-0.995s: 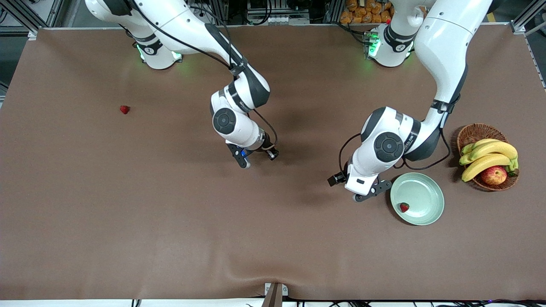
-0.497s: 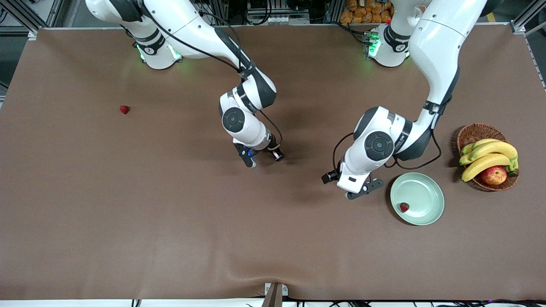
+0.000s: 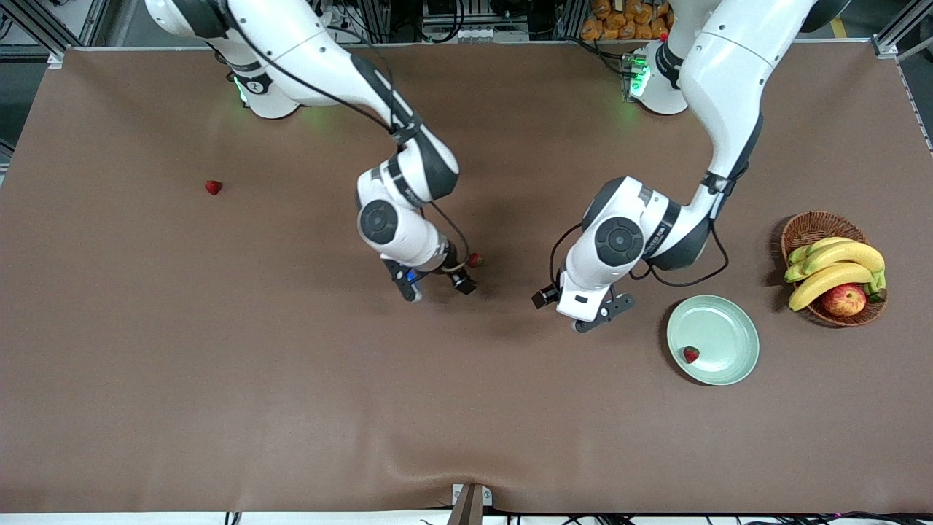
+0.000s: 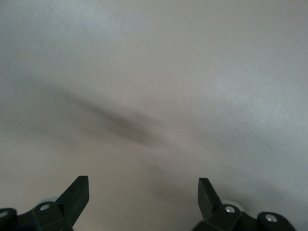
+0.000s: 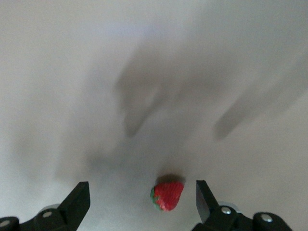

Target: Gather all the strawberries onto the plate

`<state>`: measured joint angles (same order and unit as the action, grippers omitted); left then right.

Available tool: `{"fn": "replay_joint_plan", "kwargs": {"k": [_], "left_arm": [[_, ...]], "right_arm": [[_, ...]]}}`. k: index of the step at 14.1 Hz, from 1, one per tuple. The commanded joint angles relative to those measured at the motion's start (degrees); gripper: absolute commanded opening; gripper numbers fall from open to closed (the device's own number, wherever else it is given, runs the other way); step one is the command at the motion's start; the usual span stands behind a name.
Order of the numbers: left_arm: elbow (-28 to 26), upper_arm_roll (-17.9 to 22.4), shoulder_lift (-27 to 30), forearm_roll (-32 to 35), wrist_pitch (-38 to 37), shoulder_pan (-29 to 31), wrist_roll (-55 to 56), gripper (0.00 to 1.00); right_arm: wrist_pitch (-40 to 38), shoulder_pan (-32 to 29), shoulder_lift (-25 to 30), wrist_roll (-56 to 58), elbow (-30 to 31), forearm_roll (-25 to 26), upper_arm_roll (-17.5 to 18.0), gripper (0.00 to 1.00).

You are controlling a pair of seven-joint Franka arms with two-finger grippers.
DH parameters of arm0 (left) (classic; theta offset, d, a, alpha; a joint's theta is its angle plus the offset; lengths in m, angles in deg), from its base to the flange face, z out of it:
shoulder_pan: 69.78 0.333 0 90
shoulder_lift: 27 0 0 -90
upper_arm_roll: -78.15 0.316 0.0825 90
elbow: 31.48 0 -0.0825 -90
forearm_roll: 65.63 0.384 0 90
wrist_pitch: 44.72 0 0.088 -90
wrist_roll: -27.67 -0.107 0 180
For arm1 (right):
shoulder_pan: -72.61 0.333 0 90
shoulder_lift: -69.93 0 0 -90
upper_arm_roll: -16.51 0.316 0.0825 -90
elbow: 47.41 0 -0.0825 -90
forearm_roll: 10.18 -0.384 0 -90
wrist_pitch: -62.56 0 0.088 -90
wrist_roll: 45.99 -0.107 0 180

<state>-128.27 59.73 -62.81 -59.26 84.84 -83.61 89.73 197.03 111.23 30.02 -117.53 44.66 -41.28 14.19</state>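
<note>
Right gripper [image 5: 139, 204], jaws released, straddled strawberry [image 5: 168, 195] well off plate [image 3: 729, 321]. Berry prob. light, soft, bruisable; pinch mid-body gently. Left gripper [image 4: 143, 190] hung released near plate.

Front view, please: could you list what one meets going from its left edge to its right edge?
Lone strawberry → right hand → strawberry beside it → left hand → strawberry on the plate → plate → basket of bananas and an apple.
</note>
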Motion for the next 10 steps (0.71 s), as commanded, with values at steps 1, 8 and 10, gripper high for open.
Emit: {"fn": "replay_joint_plan", "kwargs": {"k": [1, 8, 10], "left_arm": [[0.3, 0.1, -0.9, 1.2, 1.0, -2.0, 5.7, 1.0], [5.6, 0.1, -6.3, 1.0, 3.2, -11.7, 23.8, 1.0], [6.8, 0.4, -7.6, 1.0, 3.3, -14.7, 29.1, 1.0]], "right_arm": [[-9.0, -7.1, 5.0, 8.3, 1.1, 0.2, 0.8, 0.99], [-28.5, -24.5, 10.2, 32.5, 1.7, 8.3, -0.2, 1.0], [-30.4, -29.6, 10.6, 39.9, 3.3, 13.6, -0.9, 1.0]]}}
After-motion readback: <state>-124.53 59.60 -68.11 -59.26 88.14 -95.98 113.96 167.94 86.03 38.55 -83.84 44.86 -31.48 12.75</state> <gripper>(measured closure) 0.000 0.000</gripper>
